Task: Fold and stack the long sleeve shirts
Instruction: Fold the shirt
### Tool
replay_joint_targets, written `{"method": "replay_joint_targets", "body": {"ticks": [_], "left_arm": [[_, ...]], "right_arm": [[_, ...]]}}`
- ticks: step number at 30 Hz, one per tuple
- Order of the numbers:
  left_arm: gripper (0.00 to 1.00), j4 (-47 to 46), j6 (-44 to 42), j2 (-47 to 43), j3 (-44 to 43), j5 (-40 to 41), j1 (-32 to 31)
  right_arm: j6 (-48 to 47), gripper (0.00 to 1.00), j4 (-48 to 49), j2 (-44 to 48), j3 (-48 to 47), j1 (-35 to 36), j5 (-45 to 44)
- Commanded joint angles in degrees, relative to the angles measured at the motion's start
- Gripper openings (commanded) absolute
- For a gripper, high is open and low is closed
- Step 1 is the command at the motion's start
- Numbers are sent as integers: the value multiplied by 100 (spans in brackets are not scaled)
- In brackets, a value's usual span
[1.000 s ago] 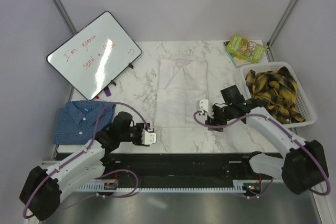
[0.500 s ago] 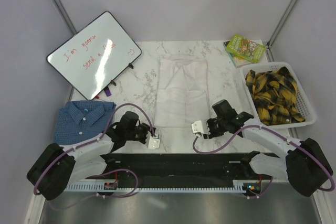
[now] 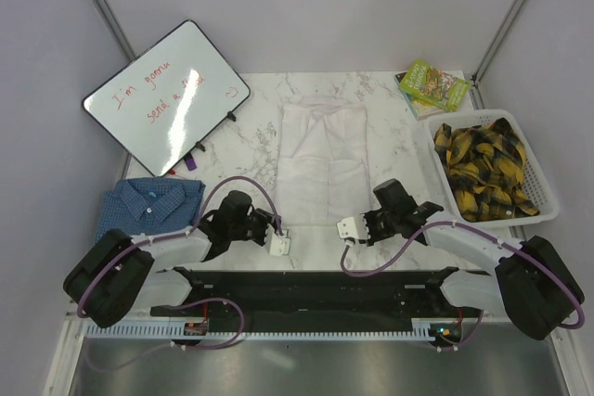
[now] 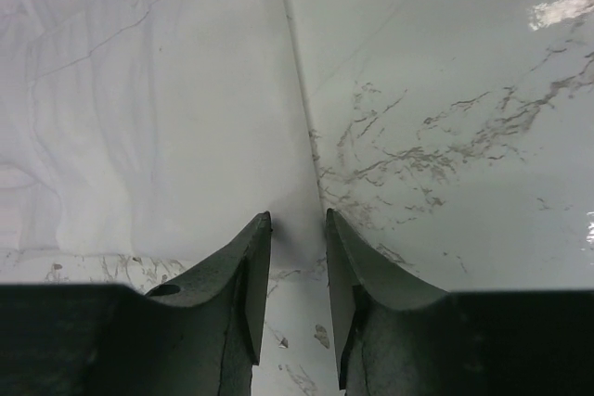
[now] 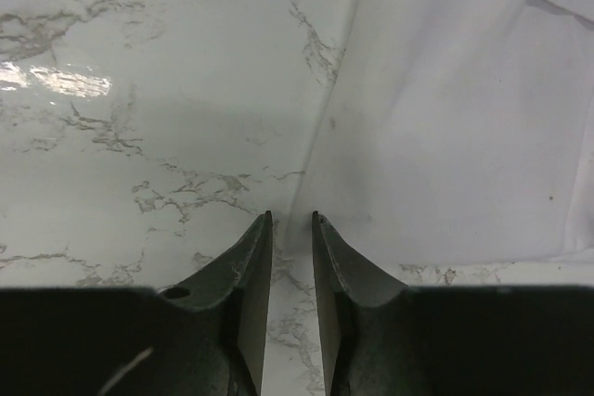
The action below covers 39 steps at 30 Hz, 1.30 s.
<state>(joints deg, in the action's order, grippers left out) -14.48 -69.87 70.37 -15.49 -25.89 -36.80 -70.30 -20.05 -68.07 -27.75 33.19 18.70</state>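
Note:
The white shirt (image 3: pixel 321 159) lies folded flat in the middle of the marble table. The blue checked shirt (image 3: pixel 147 207) lies folded at the left edge. My left gripper (image 3: pixel 278 244) is low at the white shirt's near left corner. In the left wrist view the left gripper (image 4: pixel 297 220) is narrowly open, and the shirt's side edge (image 4: pixel 139 118) runs into the gap. My right gripper (image 3: pixel 348 227) is low at the near right corner. In the right wrist view the right gripper (image 5: pixel 291 217) is narrowly open, and the shirt's edge (image 5: pixel 445 136) runs into the gap.
A whiteboard (image 3: pixel 167 95) leans at the back left. A white basket (image 3: pixel 549 210) at the right holds a yellow and black plaid cloth (image 3: pixel 483 166). A green booklet (image 3: pixel 433 85) lies at the back right. The table's near edge is close to both grippers.
Both arms have dropped low. The right gripper came almost straight down and the left gripper moved right, so each now sits at a near corner of the white shirt.

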Motion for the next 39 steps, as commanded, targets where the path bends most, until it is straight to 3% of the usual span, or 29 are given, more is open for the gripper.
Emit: {"method": "replay_joint_targets", "body": {"ticks": [1, 7, 9, 14, 17, 20, 22, 24, 27, 35, 39], "left_arm": [[36, -151, -255, 249, -139, 198, -21], [34, -134, -352, 302, -148, 181, -21], [33, -108, -352, 293, -157, 190, -21], [31, -11, -352, 276, -165, 119, -21], [27, 33, -361, 293, -165, 119, -21], [20, 59, -370, 320, -174, 128, -12], [12, 68, -352, 328, -183, 111, -20], [2, 77, -265, 302, -209, 110, -20], [2, 261, -186, 118, -279, 119, -20], [2, 2694, -502, -1805, -333, -733, -178], [2, 3819, -178, -2974, -376, -891, -302]], "right_arm": [[-98, 31, 151, -74, 103, 21, -199], [104, 35, 265, -93, 68, 29, -341], [0, 41, 300, 65, 199, 21, -314], [52, 40, 274, -65, 217, 30, -340], [-27, 34, 248, -119, 252, 30, -306], [-36, 18, 248, -206, 235, 21, -270], [8, 0, 239, -294, 191, 21, -305], [87, 0, 125, -312, 94, 21, -305], [262, 0, -243, -286, -169, 30, -244], [596, 0, -1639, 961, -486, 30, 300], [667, 0, -2616, 1691, -688, 30, 581]]}}
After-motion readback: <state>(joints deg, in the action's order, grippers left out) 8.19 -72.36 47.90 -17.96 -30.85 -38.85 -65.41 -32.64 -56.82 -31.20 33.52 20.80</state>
